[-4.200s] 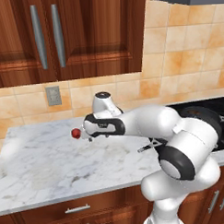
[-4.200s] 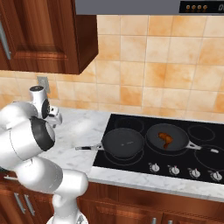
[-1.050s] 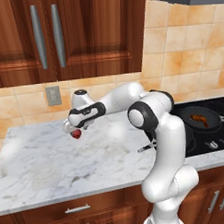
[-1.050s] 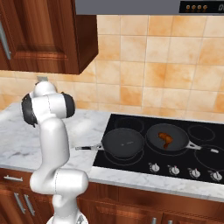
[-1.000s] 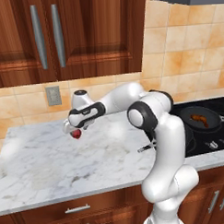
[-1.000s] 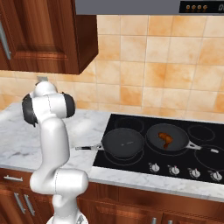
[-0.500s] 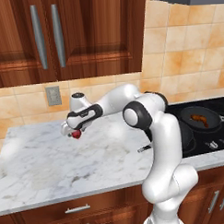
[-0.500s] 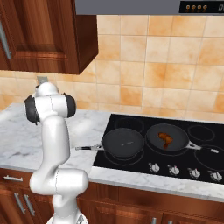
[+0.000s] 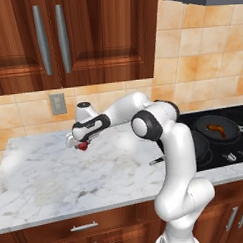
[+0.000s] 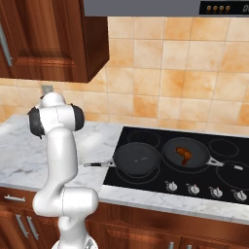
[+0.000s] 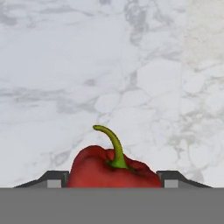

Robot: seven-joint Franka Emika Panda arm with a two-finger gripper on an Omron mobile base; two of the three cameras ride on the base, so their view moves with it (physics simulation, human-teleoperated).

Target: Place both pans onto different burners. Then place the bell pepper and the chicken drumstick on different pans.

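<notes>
**Op A:** The bell pepper sits right between my finger tips, stem up, on the desk toward its back edge, near the wall outlet. From the left base camera I see it as a red speck under the end effector.

**Op B:** Is the end effector closed on it?

**Op A:** I cannot tell. The tips flank the pepper on both sides, but the contact itself is hidden at the bottom of the hand camera.

**Op B:** And the pans?

**Op A:** Both are on the cooktop, each on its own burner. The chicken drumstick lies in the far pan; the near pan is bare, its handle pointing out over the desk.

**Op B:** So the pepper goes there.

**Op A:** That's my read. I'd squeeze square across its widest part, not the stem, confirm it comes up with me, lift straight, then swing across well above that handle and the pan rim before lowering
</notes>
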